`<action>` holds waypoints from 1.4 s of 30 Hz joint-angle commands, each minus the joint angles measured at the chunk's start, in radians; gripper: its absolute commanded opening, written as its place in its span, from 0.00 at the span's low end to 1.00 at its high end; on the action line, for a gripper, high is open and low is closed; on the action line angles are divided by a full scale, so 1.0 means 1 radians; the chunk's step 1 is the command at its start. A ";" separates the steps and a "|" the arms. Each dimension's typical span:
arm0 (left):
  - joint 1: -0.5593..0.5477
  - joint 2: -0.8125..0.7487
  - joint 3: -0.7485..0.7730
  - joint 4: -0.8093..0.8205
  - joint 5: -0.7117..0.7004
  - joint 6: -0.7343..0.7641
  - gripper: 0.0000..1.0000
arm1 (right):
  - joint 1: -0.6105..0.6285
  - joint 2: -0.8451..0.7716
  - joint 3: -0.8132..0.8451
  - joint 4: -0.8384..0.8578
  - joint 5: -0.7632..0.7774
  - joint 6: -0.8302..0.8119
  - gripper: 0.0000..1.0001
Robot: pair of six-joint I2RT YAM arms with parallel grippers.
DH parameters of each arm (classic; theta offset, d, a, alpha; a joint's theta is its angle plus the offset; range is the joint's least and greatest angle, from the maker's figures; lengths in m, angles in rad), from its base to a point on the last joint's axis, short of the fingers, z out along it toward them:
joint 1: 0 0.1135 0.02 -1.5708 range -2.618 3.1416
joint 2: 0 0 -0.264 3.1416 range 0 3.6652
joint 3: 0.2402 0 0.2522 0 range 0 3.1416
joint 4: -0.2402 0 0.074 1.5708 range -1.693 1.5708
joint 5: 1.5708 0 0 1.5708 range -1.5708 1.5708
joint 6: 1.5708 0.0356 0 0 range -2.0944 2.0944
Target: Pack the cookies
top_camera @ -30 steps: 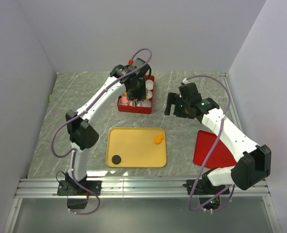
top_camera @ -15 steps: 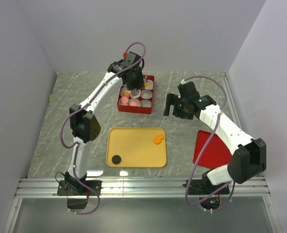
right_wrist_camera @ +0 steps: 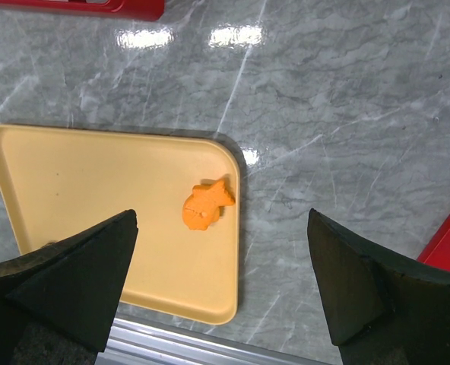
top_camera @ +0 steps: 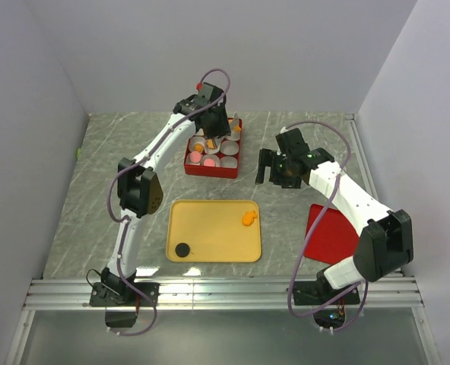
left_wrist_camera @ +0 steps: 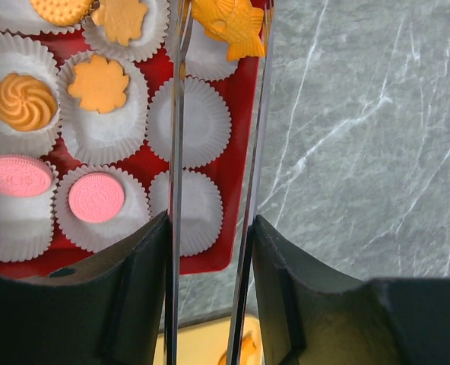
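My left gripper is shut on a pair of metal tongs. The tong tips pinch an orange fish-shaped cookie over a white paper cup at the far right of the red box. Cups in the box hold tan flower cookies, an orange swirl and pink rounds. A second orange fish cookie and a black round cookie lie on the yellow tray. My right gripper is open and empty, above the tray's right edge.
A red lid lies flat on the marble table to the right of the tray. Two empty paper cups sit under the tongs in the box. Grey walls close the table at the back and both sides.
My left gripper has moved with the tongs and fish cookie toward the far side of the red box. My right arm has lowered slightly.
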 commanded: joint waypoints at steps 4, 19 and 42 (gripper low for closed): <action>0.017 0.007 0.059 0.071 0.031 -0.018 0.50 | -0.017 0.006 0.015 0.000 -0.003 -0.015 0.99; 0.023 0.038 0.074 0.068 0.047 0.007 0.52 | -0.024 0.053 0.035 -0.011 -0.011 -0.017 0.99; -0.010 -0.552 -0.413 -0.057 -0.148 0.111 0.48 | -0.026 -0.020 -0.033 -0.012 0.010 0.003 0.99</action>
